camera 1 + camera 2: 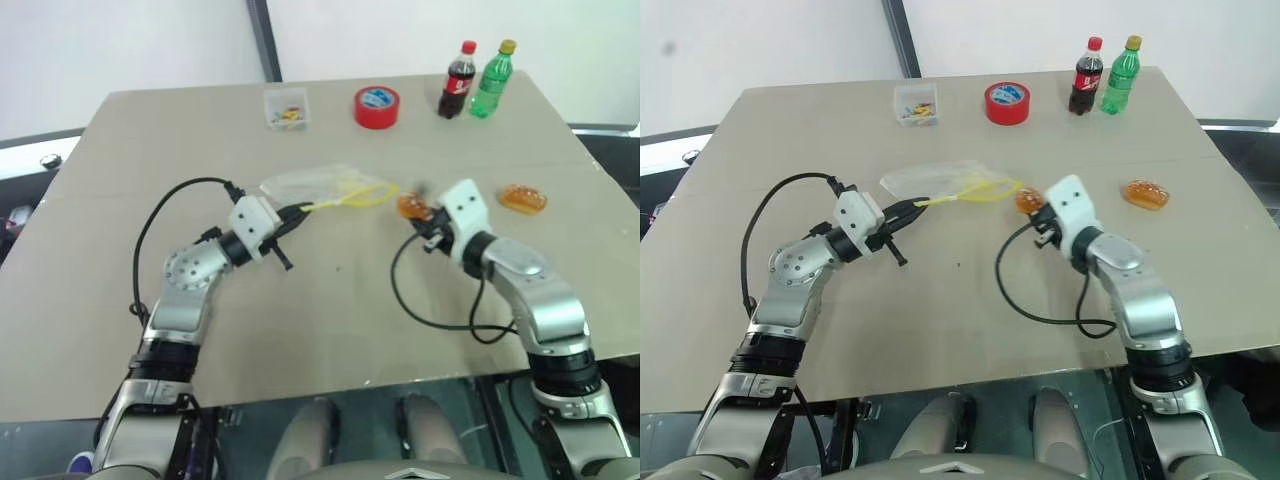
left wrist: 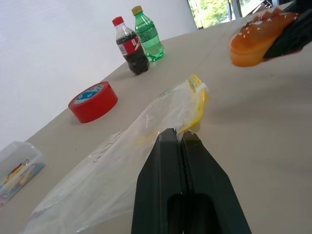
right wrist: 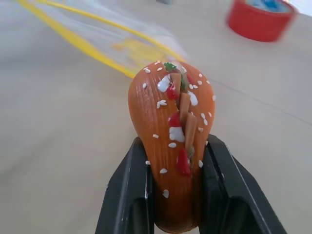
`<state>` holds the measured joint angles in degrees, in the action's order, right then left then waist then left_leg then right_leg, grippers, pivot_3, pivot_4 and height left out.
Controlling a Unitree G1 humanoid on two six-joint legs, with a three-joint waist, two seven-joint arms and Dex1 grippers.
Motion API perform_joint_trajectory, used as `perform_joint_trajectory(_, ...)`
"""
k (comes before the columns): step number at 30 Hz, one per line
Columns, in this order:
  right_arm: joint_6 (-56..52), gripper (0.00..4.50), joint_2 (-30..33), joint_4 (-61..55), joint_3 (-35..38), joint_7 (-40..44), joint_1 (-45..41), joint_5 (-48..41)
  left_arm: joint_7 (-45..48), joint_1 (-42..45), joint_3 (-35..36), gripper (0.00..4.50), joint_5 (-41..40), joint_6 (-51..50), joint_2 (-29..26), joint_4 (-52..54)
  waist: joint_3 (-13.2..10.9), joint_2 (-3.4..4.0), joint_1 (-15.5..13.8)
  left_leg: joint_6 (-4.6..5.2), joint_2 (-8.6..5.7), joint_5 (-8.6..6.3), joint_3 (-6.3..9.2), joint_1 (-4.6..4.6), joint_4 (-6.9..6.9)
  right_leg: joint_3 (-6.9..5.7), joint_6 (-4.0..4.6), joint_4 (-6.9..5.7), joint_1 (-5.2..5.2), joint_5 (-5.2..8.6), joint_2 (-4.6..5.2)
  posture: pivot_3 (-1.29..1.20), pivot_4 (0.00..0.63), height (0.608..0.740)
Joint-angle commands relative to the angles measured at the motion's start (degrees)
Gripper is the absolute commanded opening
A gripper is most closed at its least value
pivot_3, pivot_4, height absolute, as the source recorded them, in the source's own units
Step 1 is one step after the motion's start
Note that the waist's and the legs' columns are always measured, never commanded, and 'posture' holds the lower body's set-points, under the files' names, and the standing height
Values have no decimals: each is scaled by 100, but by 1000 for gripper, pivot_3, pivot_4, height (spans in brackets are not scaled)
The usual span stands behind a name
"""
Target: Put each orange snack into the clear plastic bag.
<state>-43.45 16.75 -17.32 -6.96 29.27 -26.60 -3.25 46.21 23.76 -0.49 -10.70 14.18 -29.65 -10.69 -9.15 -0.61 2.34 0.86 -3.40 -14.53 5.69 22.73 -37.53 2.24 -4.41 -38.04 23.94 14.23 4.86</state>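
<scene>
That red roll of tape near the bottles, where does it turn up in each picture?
Left eye view: red tape roll at the table's far side, left of the cola bottle.
Right eye view: same spot.
Left wrist view: left of centre.
Right wrist view: upper right corner.
Shared landmark: the clear plastic bag.

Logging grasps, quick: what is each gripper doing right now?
Left gripper: shut on the clear plastic bag.
Right gripper: shut on an orange snack.
</scene>
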Motion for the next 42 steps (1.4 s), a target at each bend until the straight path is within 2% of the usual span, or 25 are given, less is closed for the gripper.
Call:
perform_joint_trajectory(1, 60, 969, -81, 143, -202, -56, -345, -5, 69, -21, 80, 0, -196, -85, 4, 385, 0, 0, -4, 0, 0, 0, 0, 0, 0, 0, 0, 1, 0, 0, 0, 0, 150, 736)
perform_joint_trajectory(10, 276, 969, -421, 992, -253, -122, -844, -141, 527, -426, -40, 0, -403, -184, -91, 920, 0, 0, 13, -1, -1, 0, 2, 3, 2, -1, 0, 4, 2, 0, 3, 0, 150, 736)
perform_joint_trajectory(15, 152, 969, -859, 1292, 53, -128, -945, -595, 571, -551, 34, 0, -478, -292, -34, 999, 0, 0, 7, -1, 1, 0, 3, 2, 3, -2, 0, 2, 2, 0, 0, 0, 150, 736)
perform_joint_trajectory(18, -216, 969, -1300, 1295, 468, -182, -958, -1189, 745, -637, 8, 0, -549, -285, -99, 1108, 0, 0, 6, 0, 0, 0, 3, 2, 3, -2, 0, 3, 2, 0, 2, 0, 150, 736)
perform_joint_trajectory(24, -330, 969, -1422, 1395, 586, -249, -962, -1460, 1345, -792, -113, 0, -795, -402, -286, 1333, 0, 2, 7, 0, 1, 0, 4, 2, 4, -2, 1, 3, 2, 0, 2, 0, 150, 736)
perform_joint_trajectory(27, 728, 969, -956, 1680, -158, -196, -854, -619, 1680, -801, -133, 0, -862, -278, -380, 1213, 0, 3, 12, 2, 0, -1, 2, 2, 4, -2, 1, 3, 2, 0, 2, 0, 150, 736)
perform_joint_trajectory(31, 2893, 969, -198, 2297, -1132, 6, -748, 556, 1923, -699, -115, 0, -914, -184, -377, 990, 0, 3, 11, 0, -4, 0, -1, 1, 5, -3, 0, 4, 4, 0, 2, 0, 150, 736)
perform_joint_trajectory(36, 3389, 969, -277, 2524, -1043, 350, -707, 311, 2102, -634, -144, 0, -916, -109, -349, 906, -1, 2, 32, -1, 1, 0, -3, 1, 5, 1, 0, 4, 4, 0, -1, 0, 150, 736)
perform_joint_trajectory(40, 1748, 969, -795, 1947, -509, 838, -630, -1140, 2266, -678, -179, 0, -884, 1, -372, 841, -1, 2, 24, 0, 9, 0, -1, 1, 5, 0, 1, 4, 3, 0, -5, 0, 150, 736)
perform_joint_trajectory(42, 1473, 969, -898, 1973, -445, 818, -688, -1267, 2319, -667, -181, 0, -911, 5, -371, 843, -1, 2, 17, 0, 9, 0, 0, 1, 5, 0, 1, 4, 3, 0, -5, 0, 150, 736)
